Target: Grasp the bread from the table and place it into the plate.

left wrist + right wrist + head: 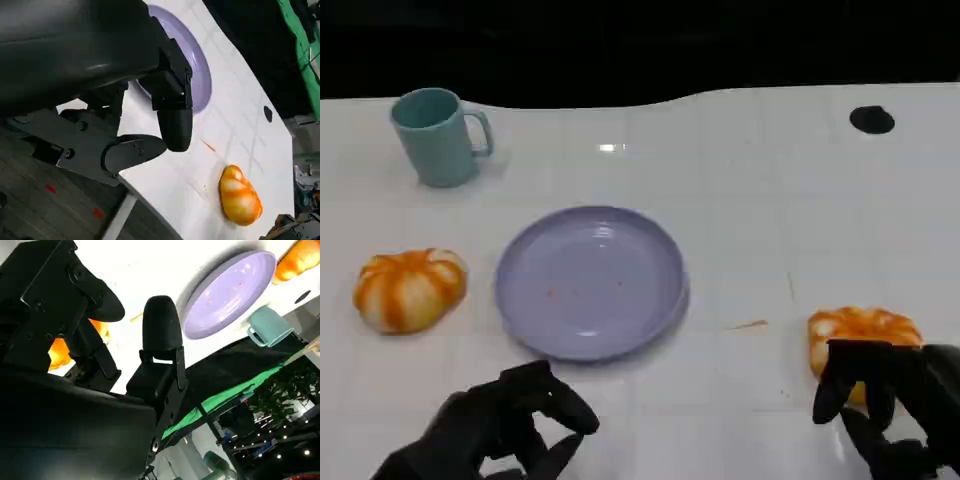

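Right hand (890, 400) hangs over the near edge of the right bread (865, 335), fingers slightly apart without a visible grip. Left hand (505, 425) hovers near the plate (592, 282), holding nothing, fingers closed. Another bread (410, 288) lies left of the plate, a cup (435, 135) far left on the surface (760, 200).

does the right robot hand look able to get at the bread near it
Probably yes: the right robot hand is right at the near edge of that bread, fingers apart, nothing between them.
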Robot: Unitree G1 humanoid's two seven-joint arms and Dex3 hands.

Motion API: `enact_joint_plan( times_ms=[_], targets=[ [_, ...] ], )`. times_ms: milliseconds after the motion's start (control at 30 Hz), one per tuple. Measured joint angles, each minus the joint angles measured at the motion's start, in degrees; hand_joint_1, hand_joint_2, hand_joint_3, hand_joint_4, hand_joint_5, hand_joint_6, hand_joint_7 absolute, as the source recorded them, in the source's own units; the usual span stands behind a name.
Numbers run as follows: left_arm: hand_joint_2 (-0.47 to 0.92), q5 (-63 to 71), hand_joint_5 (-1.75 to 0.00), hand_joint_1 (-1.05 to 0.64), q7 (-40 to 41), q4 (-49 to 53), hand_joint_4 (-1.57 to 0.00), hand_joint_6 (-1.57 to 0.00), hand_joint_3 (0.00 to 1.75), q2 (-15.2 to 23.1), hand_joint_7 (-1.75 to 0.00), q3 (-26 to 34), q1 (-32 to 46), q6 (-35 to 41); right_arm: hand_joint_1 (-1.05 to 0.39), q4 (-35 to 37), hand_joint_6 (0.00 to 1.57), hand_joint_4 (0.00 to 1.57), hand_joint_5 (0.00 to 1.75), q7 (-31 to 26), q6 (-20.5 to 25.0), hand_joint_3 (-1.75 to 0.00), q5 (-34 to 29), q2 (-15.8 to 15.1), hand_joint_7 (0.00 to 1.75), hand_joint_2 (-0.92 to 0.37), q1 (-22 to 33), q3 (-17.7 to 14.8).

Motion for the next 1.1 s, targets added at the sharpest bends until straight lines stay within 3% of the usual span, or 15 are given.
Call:
enact_joint_plan(
  times_ms=[733, 967, 1100],
  targets=[
    [0.82, -0.17, -1.75, -0.24, 0.00, 0.00, -0.65, -0.63, 0.62, 0.08, -1.26, 0.01, -0.18, 0.22, 0.08, -0.31, 0.90, 0.93, 1.75, 0.20, 0.38, -1.43, 0.01, 0.01, 1.25, -0.18, 0.00, 0.16],
    [0.82, -0.21, -1.75, -0.24, 0.00, 0.00, -0.65, -0.63, 0.61, 0.08, -1.26, 0.02, -0.18, 0.38, 0.08, -0.40, 0.95, 0.90, 1.72, 0.20, 0.47, -1.33, 0.18, 0.01, 1.01, -0.21, -0.07, 0.14],
    [0.82, -0.22, -1.75, -0.24, 0.00, -0.04, -0.65, -0.63, 0.61, 0.08, -1.26, 0.01, -0.18, 0.47, 0.03, -0.86, 0.99, 0.90, 1.59, 0.20, 1.14, -1.23, -0.11, 0.00, 0.85, -0.19, -0.29, 0.04]
  ],
)
